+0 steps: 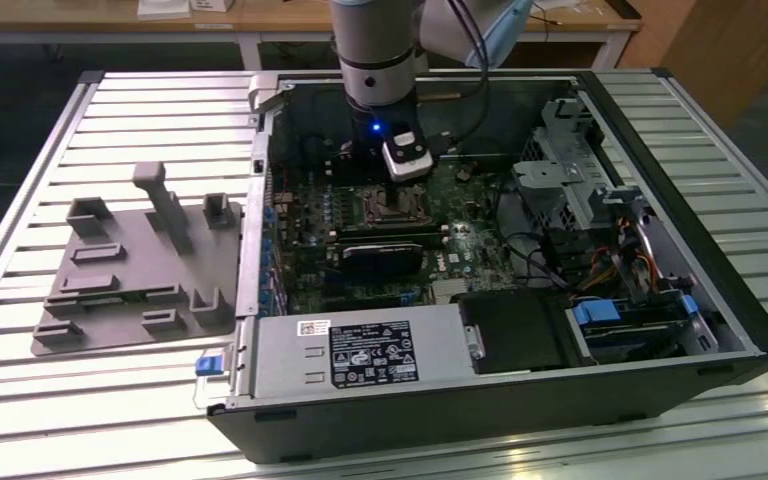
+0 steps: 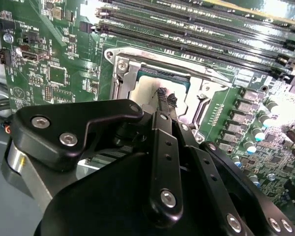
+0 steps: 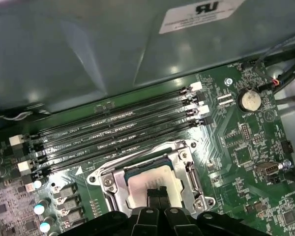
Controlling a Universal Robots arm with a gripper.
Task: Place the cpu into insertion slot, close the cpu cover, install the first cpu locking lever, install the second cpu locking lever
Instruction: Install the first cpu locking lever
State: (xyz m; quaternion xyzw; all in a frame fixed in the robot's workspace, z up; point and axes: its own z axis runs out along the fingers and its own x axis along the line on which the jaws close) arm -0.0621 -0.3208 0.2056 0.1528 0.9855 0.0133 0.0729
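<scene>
One arm reaches down into the open computer case (image 1: pixel 491 250) in the exterior view, its end effector (image 1: pixel 387 185) low over the motherboard (image 1: pixel 398 235) just above the insertion slot (image 1: pixel 387 208); the case stands on a slatted table (image 1: pixel 117 120) with a grey fixture tray (image 1: pixel 131 270) right beside it toward the exterior view's left. In the second wrist view the end effector (image 2: pixel 165 97) has its fingertips (image 2: pixel 162 93) drawn together, pinched on nothing I can make out, hovering at or on the pale top of the cpu (image 2: pixel 145 91), which lies inside the insertion slot (image 2: pixel 123 78); the cpu cover (image 2: pixel 196 96) looks folded down around the chip, though a locking lever (image 2: pixel 196 69) runs along one side apparently unlatched. In the first wrist view the cpu (image 3: pixel 152 184) sits square in the cover's (image 3: pixel 113 184) window, beside the long memory slots (image 3: pixel 118 132). The risk, as I judge it, is pressing down off-centre: that could tilt the chip and bend socket pins, or a sideways slip could scrape the fingertips across the cover or nearby capacitors (image 3: pixel 39 209).
</scene>
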